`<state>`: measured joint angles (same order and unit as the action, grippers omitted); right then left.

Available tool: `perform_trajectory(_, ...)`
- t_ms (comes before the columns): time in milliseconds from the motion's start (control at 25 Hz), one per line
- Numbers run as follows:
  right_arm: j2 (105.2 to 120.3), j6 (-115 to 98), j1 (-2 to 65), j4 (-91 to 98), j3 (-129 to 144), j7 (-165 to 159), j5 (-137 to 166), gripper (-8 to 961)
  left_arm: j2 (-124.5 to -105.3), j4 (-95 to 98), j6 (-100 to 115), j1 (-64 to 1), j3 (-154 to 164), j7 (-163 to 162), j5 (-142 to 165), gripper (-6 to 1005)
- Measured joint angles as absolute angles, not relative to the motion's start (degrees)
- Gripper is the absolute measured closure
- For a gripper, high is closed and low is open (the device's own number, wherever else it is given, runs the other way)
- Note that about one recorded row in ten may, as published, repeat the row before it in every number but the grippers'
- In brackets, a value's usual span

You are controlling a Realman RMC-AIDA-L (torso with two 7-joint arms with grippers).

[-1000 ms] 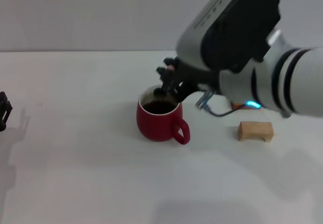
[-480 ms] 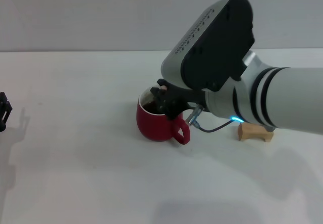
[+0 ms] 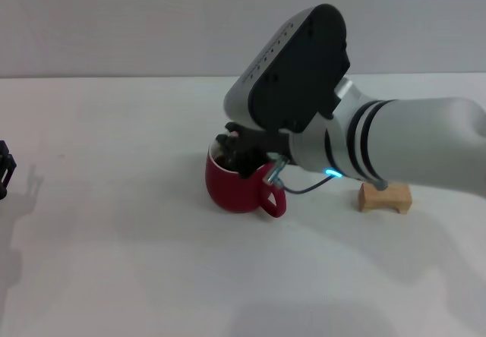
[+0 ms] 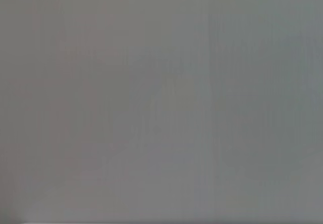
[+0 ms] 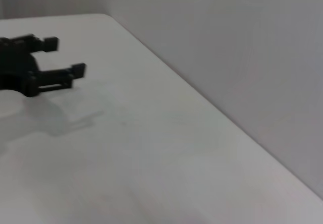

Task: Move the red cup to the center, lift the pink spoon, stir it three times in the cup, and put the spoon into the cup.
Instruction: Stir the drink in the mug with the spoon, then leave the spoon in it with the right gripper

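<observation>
The red cup [image 3: 235, 185] stands upright near the middle of the white table, with its handle [image 3: 275, 195] toward the front right. My right gripper [image 3: 241, 153] reaches in from the right and sits low over the cup's mouth, covering most of the opening. It is shut on the pink spoon, which is hidden behind the black fingers and the cup's rim. My left gripper [image 3: 4, 171] is parked at the table's far left edge. It also shows in the right wrist view [image 5: 63, 56], open and empty.
A small wooden block [image 3: 385, 197] lies to the right of the cup, under my right forearm. The white table [image 3: 114, 223] ends at a grey wall behind. The left wrist view shows only plain grey.
My right arm has swung left and lower, so the gripper now sits deeper over the cup's mouth. The cup, the block and the left gripper have not moved.
</observation>
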<state>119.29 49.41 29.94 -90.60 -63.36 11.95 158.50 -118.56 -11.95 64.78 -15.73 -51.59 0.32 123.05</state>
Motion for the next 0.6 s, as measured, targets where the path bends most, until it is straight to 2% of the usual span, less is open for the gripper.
perform_trajectory(600, 118.98, 51.0, 27.0, -92.3, -66.9, 12.6, 160.9, 820, -118.56, -11.8, 63.3, -16.1, -51.6, 0.4, 123.0, 191)
